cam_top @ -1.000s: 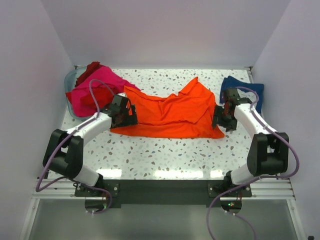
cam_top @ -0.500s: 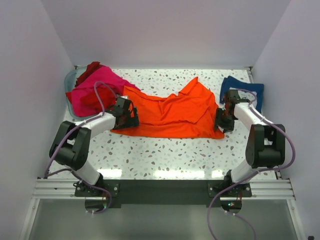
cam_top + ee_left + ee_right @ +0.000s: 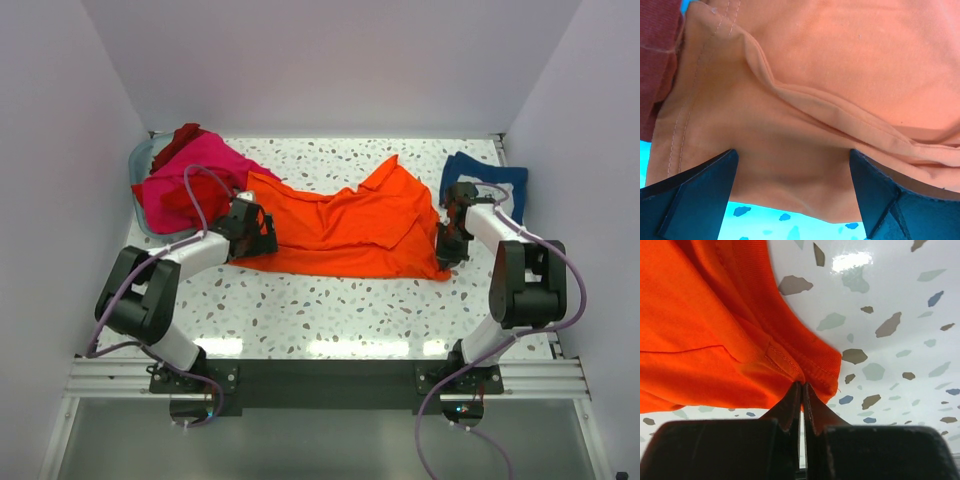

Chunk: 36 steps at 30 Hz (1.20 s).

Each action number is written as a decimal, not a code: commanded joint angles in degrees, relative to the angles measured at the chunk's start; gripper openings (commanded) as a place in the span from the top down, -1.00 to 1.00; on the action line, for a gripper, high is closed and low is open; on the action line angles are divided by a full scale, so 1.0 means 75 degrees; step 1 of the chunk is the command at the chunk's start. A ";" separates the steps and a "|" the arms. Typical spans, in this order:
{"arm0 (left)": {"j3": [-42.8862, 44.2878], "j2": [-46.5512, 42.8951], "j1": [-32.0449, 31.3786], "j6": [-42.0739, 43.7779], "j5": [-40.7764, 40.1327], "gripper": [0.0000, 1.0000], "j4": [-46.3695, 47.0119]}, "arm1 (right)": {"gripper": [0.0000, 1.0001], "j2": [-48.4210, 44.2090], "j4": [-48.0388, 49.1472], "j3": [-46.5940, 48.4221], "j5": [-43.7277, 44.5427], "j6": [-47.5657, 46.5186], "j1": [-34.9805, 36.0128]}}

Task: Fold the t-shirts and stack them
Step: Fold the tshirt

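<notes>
Orange t-shirt (image 3: 340, 225), entry one. Position? (Checker)

Spread but rumpled on the bench (image 3: 330, 300), stretched between the two tools. One corner sits in the right tool (image 3: 447, 250); the opposite edge lies under the left tool (image 3: 255, 232). (Clerk)

Right tool, condition? (Checker)

Closed, pinching the stitched hem at the corner, with cloth bunched just ahead of the tips. Judged purpose: a firm hold on a corner, so the shirt can be drawn flat or carried over in a fold. (Clerk)

Left tool? (Checker)

Open. Its fingers (image 3: 690, 195) stand wide apart, straddling the hemmed edge and gripping nothing. Likely set to close on a matching point so both ends lift together. (Clerk)

Other stock? (Checker)

Pink t-shirt (image 3: 195, 165) and red t-shirt (image 3: 180, 135): heaped unfolded over a bin (image 3: 137, 160) just beyond the left tool. Red cloth lies right beside the orange edge there.
Navy t-shirt (image 3: 495, 180): just behind the right tool, apart from the orange. Whether it is folded, I cannot tell. (Clerk)

Stage and hazard? (Checker)

Early, by my reading: no fold made in the orange one. The left tool could catch red cloth along with the hem. (Clerk)
</notes>
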 commanded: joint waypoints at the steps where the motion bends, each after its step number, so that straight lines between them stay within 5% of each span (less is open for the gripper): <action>1: -0.0399 0.0046 0.0028 -0.0126 -0.0031 -0.97 -0.0185 | 1.00 0.0010 -0.0454 0.0401 0.0764 -0.0133 -0.0001; 16: -0.1207 -0.0599 0.0004 0.0061 -0.0079 -0.98 -0.0079 | 1.00 0.0678 -0.0971 0.0917 0.2640 -0.0356 -0.0247; 19: -0.1243 -0.0727 0.0004 0.0120 -0.0090 -0.99 -0.0126 | 0.76 0.0620 -0.1018 0.0987 0.2921 -0.0286 -0.0247; 20: -0.1243 -0.0786 0.0004 0.0132 -0.0055 -0.99 -0.0207 | 0.43 0.0596 -0.1029 0.0999 0.2980 -0.0227 -0.0247; 24: -0.1114 -0.1277 -0.0066 0.0120 0.0039 -1.00 -0.0454 | 0.22 0.0222 -0.1076 0.1011 0.3086 -0.0063 -0.0247; 30: -0.0423 -0.1888 -0.0124 0.0120 0.0097 -1.00 -0.0981 | 0.01 -0.0902 -0.1135 0.0860 0.2267 0.0358 0.0325; 36: 0.0093 -0.1690 -0.0124 0.0144 0.0121 -1.00 -0.0877 | -0.04 -0.1606 -0.0130 0.0100 0.0125 0.1202 0.1720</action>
